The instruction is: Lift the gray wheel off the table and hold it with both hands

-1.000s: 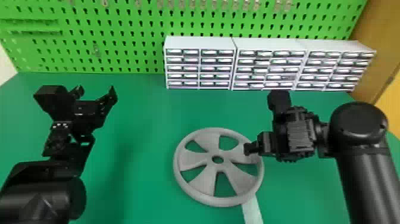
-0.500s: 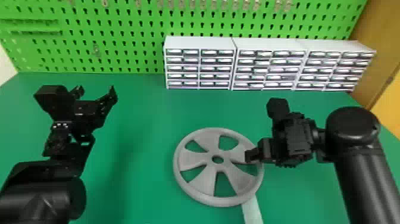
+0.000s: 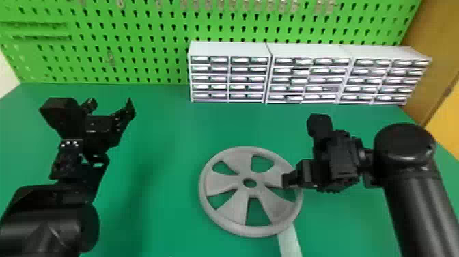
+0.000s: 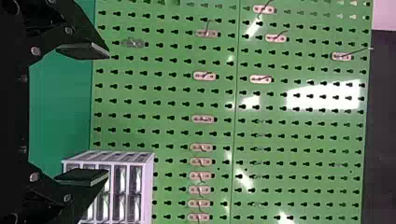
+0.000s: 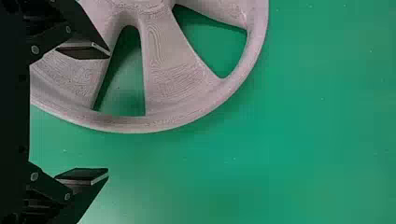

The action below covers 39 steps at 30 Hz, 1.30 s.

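Logging: right gripper (image 5: 109, 113), spread over wheel rim (image 5: 140, 125), may strike a spoke (image 5: 74, 77) if I lower askew; left gripper (image 4: 109, 114), also spread

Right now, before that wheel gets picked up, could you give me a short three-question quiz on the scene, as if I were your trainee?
1. Multiple choice: where is the gray wheel?
a) On top of the drawer units
b) Lying on the green table
c) Hanging on the pegboard

2. True or false: the left gripper has its fingers spread apart, with nothing held between them.

3. Fill in the blank: judging by the head view, the robot's ____ is the one nearer the wheel.

Key: 1, b; 2, true; 3, right gripper.
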Tool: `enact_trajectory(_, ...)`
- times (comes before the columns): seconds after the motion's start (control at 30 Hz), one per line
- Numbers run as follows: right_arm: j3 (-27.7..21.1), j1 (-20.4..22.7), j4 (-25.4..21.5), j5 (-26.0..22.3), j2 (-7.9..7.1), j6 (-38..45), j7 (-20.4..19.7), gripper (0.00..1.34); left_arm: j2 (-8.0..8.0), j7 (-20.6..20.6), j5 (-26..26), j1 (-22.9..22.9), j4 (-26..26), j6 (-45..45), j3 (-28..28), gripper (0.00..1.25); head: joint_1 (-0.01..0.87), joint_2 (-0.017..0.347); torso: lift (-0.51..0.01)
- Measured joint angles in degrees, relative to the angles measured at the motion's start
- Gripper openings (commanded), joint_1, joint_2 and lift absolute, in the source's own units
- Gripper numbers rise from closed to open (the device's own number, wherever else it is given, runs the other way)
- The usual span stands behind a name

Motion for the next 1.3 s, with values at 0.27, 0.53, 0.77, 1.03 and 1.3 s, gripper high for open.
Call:
enact_trajectory(0.27,0.22,-0.09,0.0,0.0,-0.09,0.0,0.0,0.96,0.0,0.03,0.0,-0.02,0.0,0.0,-0.11,0.89,0.711,0.015,-0.098)
enact_trajectory(0.53,0.54,-0.16,0.05,0.09,-0.25,0.0,0.0,0.96,0.0,0.03,0.0,-0.09,0.0,0.09,-0.22,0.89,0.711,0.015,-0.098)
enact_trajectory(0.77,0.98,-0.14,0.82,0.1,-0.29,-1.25,0.0,0.93,0.0,0.03,0.0,-0.09,0.0,0.09,-0.28,0.89,0.711,0.015,-0.098)
enact_trajectory(1.03,3.28,-0.49,3.2,0.09,-0.77,-4.72,0.09,0.93,0.0,0.03,0.0,-0.2,0.0,0.09,-0.43,0.89,0.711,0.015,-0.098)
enact_trajectory(1.3,5.48,-0.62,5.47,0.12,-1.88,-7.98,0.53,0.92,0.0,0.03,0.0,-0.29,0.0,0.18,-0.38,0.89,0.711,0.015,-0.098)
